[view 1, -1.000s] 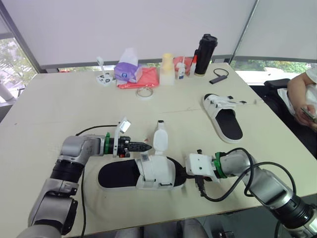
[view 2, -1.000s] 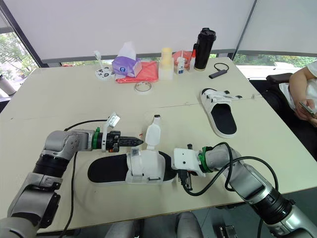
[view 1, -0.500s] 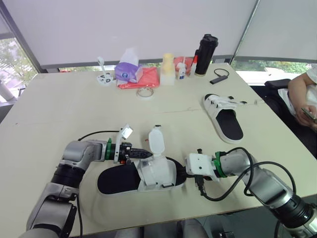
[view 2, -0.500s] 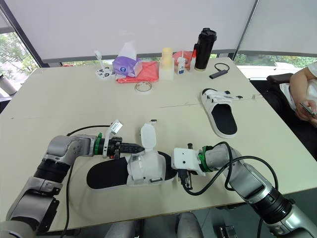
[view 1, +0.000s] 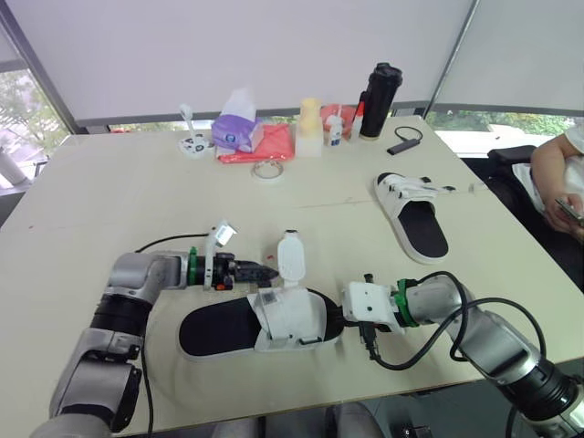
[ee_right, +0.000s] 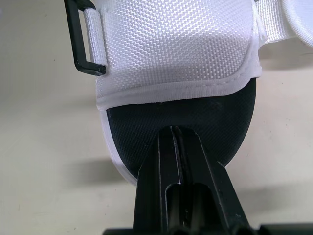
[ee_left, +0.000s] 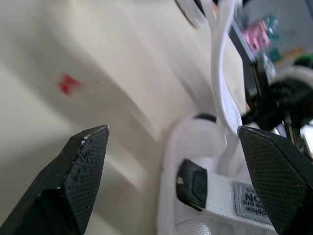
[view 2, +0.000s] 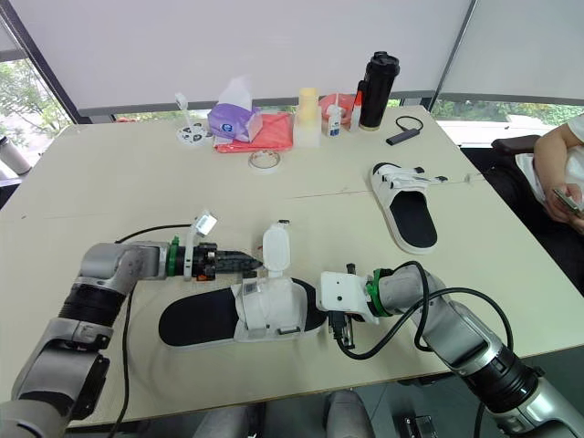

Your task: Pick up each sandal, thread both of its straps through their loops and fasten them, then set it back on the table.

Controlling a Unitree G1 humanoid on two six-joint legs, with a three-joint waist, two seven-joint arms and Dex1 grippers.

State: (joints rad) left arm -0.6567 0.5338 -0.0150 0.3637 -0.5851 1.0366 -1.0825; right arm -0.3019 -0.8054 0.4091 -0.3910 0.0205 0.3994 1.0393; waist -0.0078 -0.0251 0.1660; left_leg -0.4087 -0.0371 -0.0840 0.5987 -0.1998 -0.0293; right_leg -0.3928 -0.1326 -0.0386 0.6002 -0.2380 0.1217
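The near sandal point(view 1: 219, 330), black insole with a white upper point(view 1: 294, 319), lies on the table near the front edge. One white strap point(view 1: 290, 255) stands upright from it, unthreaded; a black loop point(ee_left: 191, 183) sits on the upper. My left gripper point(view 1: 263, 271) is open just left of that strap, its fingers point(ee_left: 80, 166) wide apart and holding nothing. My right gripper point(ee_right: 172, 131) is shut, its tip resting on the insole at the sandal's right end. The second sandal point(view 1: 415, 215) lies flat at the right middle.
Along the table's far edge stand a purple tissue pack point(view 1: 235, 123), red cloth point(view 1: 263, 146), tape ring point(view 1: 266, 171), pale bottle point(view 1: 308, 128) and black flask point(view 1: 377, 88). A person's arm point(view 1: 552, 178) is beside the table's right edge.
My left gripper has opened and drawn back a little to the left of the upright strap. The sandal has turned slightly, and the right gripper has stayed in place.
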